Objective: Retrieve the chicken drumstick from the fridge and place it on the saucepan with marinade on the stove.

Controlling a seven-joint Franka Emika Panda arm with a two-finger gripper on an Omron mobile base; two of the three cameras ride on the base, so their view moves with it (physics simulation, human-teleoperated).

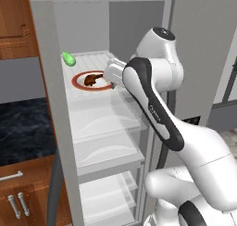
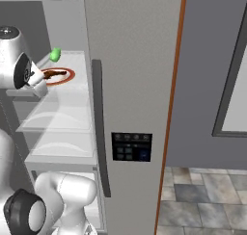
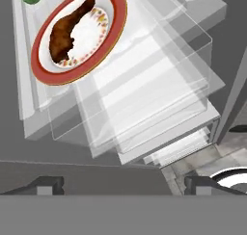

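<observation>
The fridge (image 1: 55,128) stands open, and its white shelves are seen stacked one under another. On the upper shelf (image 1: 99,100), near its back left corner, a small, longish green vegetable (image 1: 69,59) lies by itself. Just to the right of it, toward the middle of the same shelf, a white red-rimmed plate (image 1: 79,83) rests flat. The chicken drumstick (image 1: 92,78) is carried on that plate, a dark reddish-brown piece. In the hand view it is seen with its thick end low on the left part of the plate and its thin end reaching up toward the rim.

To the right of the plate, the pincer (image 3: 123,185) is held over the front right part of the shelf, with its two dark fingertips (image 3: 48,185) set wide apart and nothing between them. No contact with the drumstick has been made yet.

The step in hand is judged to be the reach toward the drumstick. It would be done well if the pincer were brought over the plate and centred above the thick, meaty end, where the grip is likely to be surest. The jaws would best be turned across the narrow width of the meat, not along its length. The descent should be kept slow, so that the plate rim is not struck and the plate is not pushed toward the green vegetable. The fridge wall at the left and the closed door (image 2: 135,84) at the right should be kept clear of the arm.
</observation>
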